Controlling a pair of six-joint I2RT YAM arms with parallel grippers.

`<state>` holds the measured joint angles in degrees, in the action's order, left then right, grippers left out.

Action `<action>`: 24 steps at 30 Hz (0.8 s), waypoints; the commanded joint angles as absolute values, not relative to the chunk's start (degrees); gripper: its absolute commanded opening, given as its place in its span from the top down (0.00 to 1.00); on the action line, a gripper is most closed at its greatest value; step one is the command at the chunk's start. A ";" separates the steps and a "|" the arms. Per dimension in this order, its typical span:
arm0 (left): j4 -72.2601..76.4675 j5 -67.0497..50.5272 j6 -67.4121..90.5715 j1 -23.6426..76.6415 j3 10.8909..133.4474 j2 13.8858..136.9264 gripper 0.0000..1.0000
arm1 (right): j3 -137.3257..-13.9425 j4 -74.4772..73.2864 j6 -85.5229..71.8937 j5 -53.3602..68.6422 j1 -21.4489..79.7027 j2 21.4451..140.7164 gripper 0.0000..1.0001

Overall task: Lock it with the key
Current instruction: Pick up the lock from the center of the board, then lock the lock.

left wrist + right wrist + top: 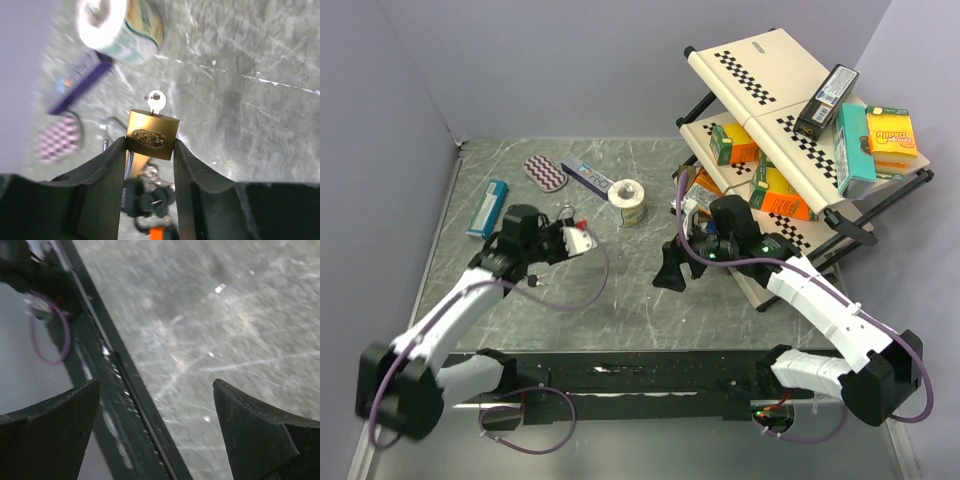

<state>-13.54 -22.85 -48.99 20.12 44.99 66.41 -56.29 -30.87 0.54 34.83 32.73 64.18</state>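
Note:
In the left wrist view a brass padlock [151, 135] sits clamped between the two black fingers of my left gripper [150, 146], which is shut on its body. A small silver key [156, 101] sticks out of the padlock's far end. Beneath the jaws lies a bunch of dark keys with an orange tag [155, 200], and a curved metal bar [112, 122] shows to the padlock's left. In the top view my left gripper [568, 238] hovers over the left middle of the table. My right gripper [670, 275] stands open and holds nothing, tilted down at the table [225, 315].
A toilet paper roll [628, 200], a purple box [588, 176], a checkered pad [545, 173] and a blue box [488, 207] lie at the back left. A folding rack [790, 130] with several boxes stands at the right. The black base rail [115, 390] runs along the front edge of the table.

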 commanded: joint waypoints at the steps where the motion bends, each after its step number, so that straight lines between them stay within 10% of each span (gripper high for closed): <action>1: -10.38 -27.34 -59.49 21.70 39.56 54.27 0.99 | -61.61 -26.81 -7.29 41.38 32.26 66.70 0.00; 24: -6.41 -14.50 -62.75 39.81 37.88 40.43 0.99 | -77.08 -17.76 -16.87 42.54 41.31 85.86 0.12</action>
